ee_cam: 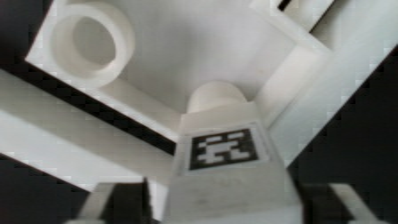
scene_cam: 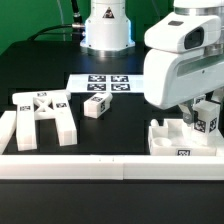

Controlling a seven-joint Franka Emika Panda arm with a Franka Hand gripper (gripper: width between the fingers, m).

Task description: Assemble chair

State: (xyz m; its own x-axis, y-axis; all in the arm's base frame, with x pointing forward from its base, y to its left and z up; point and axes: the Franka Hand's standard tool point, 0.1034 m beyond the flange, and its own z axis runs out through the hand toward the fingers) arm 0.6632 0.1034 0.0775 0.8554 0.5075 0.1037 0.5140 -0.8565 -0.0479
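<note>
My gripper is at the exterior view's right, closing on a small white chair post with a tag. The post stands upright at a white chair assembly by the border wall. In the wrist view the tagged post runs between my fingers, with my gripper around its near end. The post's rounded tip points at a white chair slab with a round hole. A white leg frame with tags lies at the left. A small tagged block lies mid-table.
The marker board lies flat at the back centre, in front of the arm's base. A low white border wall runs along the front and turns up at the right corner.
</note>
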